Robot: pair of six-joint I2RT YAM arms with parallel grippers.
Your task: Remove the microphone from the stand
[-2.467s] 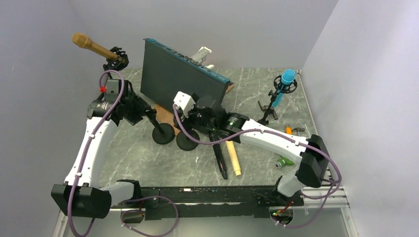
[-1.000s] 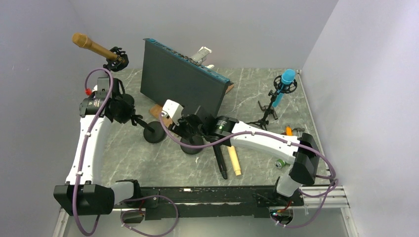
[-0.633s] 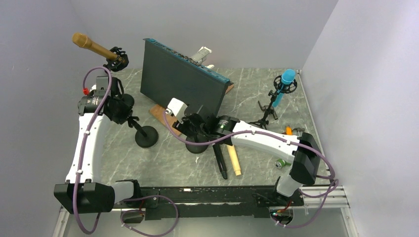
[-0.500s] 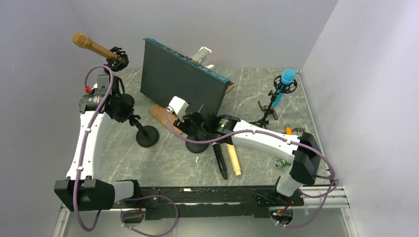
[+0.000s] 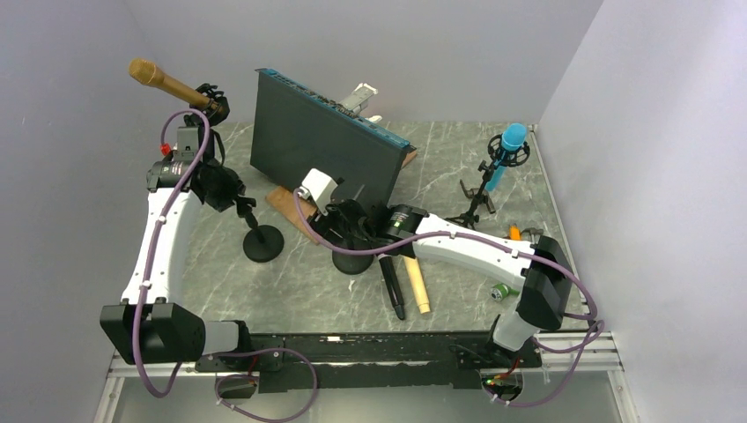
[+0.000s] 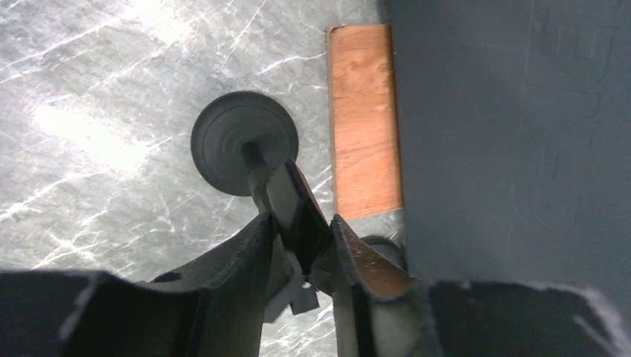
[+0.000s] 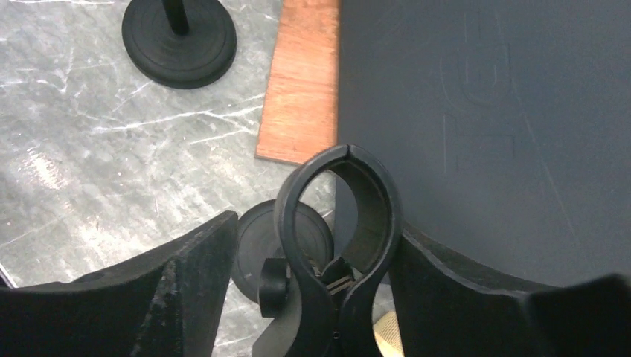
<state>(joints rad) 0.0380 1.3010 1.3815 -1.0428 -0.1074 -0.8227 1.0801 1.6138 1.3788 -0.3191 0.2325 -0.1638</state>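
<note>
Two black stands [image 5: 262,244] [image 5: 352,262] with round bases stand at mid table. My left gripper [image 5: 236,201] is shut on the top clip of the left stand; in the left wrist view the clip [image 6: 298,212] sits pinched between the fingers, above the round base [image 6: 244,141]. My right gripper [image 5: 339,225] is open round the empty ring clip [image 7: 338,223] of the right stand, with a gap at its left finger. A black microphone [image 5: 391,284] lies on the table beside that stand.
A gold microphone [image 5: 166,82] sits in a mount at far left. A blue microphone [image 5: 506,150] stands on a tripod at far right. A big dark panel [image 5: 326,141] leans behind a wooden board [image 5: 295,207]. A beige stick [image 5: 416,282] lies by the black microphone.
My left gripper has dragged its stand leftward, away from the other stand. The right stand shifted slightly right and nearer with my right gripper.
</note>
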